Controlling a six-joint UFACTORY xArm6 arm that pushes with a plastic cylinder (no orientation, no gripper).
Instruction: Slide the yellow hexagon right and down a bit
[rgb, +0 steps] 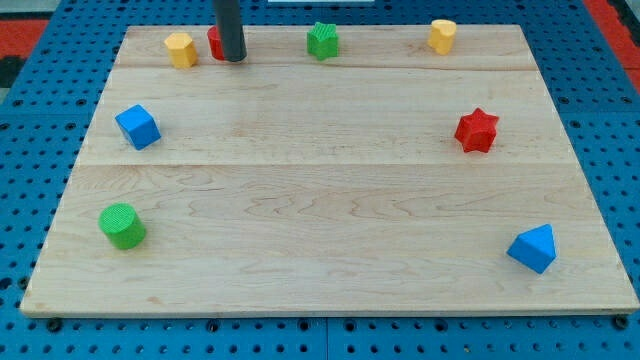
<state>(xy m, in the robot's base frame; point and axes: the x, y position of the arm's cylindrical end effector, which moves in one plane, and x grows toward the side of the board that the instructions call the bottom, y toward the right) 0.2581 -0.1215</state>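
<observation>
The yellow hexagon lies near the top left of the wooden board. My tip stands just right of it, with a small gap between them. A red block sits between the hexagon and the rod and is partly hidden behind the rod; its shape cannot be made out.
A green star-like block and a yellow block lie along the top edge. A blue cube and a green cylinder are at the left. A red star and a blue block are at the right.
</observation>
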